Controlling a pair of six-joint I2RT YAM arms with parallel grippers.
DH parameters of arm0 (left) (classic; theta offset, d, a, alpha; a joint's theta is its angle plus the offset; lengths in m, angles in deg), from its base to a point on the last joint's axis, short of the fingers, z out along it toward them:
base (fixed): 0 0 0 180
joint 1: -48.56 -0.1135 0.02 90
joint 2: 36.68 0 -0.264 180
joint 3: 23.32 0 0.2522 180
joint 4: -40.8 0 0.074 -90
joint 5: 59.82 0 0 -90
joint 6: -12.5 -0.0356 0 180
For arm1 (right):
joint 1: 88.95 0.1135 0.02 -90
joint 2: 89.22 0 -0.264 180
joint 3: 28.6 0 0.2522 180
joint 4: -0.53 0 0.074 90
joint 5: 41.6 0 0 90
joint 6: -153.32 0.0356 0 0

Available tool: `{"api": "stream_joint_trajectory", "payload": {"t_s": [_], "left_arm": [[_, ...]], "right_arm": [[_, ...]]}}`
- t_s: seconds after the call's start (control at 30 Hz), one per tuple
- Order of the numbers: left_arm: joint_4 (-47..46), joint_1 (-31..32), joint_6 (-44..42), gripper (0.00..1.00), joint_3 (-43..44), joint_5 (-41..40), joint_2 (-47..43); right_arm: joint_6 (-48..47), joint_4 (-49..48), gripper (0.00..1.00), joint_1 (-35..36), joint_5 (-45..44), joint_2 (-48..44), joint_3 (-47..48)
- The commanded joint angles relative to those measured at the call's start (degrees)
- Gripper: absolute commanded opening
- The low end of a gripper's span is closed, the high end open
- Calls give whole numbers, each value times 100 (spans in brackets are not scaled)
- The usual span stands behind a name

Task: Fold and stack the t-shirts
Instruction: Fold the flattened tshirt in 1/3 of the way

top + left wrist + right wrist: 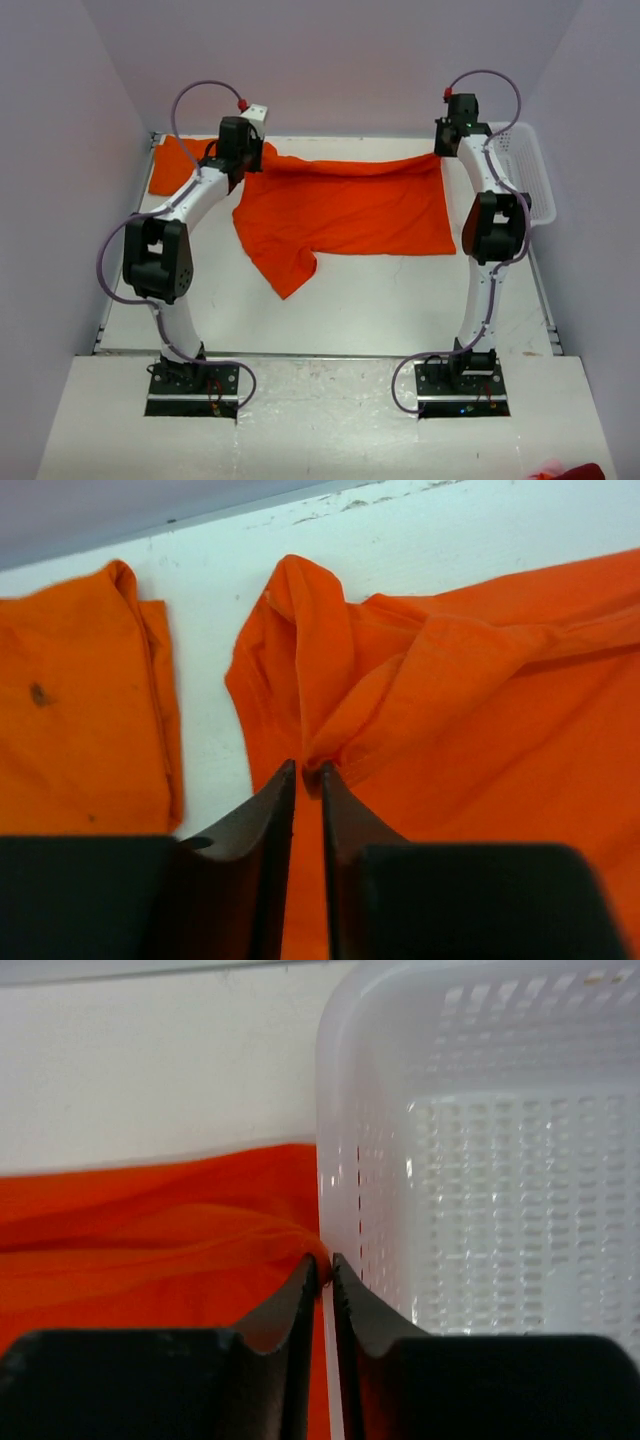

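Cloth covers part of the table in the top view: the spread t-shirt point(340, 205) lies on the table point(400, 300) just left of the basket point(532, 175). The folded t-shirt point(172, 168) sits far left of the basket. The left gripper point(243, 168) is at the spread shirt's corner farthest from the basket, and the right gripper point(452, 150) is at the corner nearest it.

Left wrist view: the left gripper point(308, 770) is pinched nearly closed on a bunched fold of the spread t-shirt point(480, 710), with the folded t-shirt point(80, 730) beside it.

Right wrist view: the right gripper point(322, 1265) is clamped on the hem of the spread t-shirt point(150, 1230), touching or almost touching the basket point(480, 1160) wall.

The cloth looks thin, light and limp, so it will likely sag and slip. Corners and hems are the best holds. The basket wall crowds the right jaws.
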Motion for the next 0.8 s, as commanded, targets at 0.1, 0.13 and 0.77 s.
{"api": "stream_joint_trajectory", "payload": {"t_s": [0.1, 0.13, 0.77], "left_arm": [[-897, 181, 616, 33, -1084, -70, -1648], [-1386, 260, 660, 43, -1314, -480, -1894], [498, 428, 810, 0, 800, -695, 51]], "right_arm": [[295, -516, 62, 239, -117, -1400, -1730], [356, -632, 78, 240, 135, -1594, -1880], [399, -27, 0, 873, 594, -1990, -1520]]}}
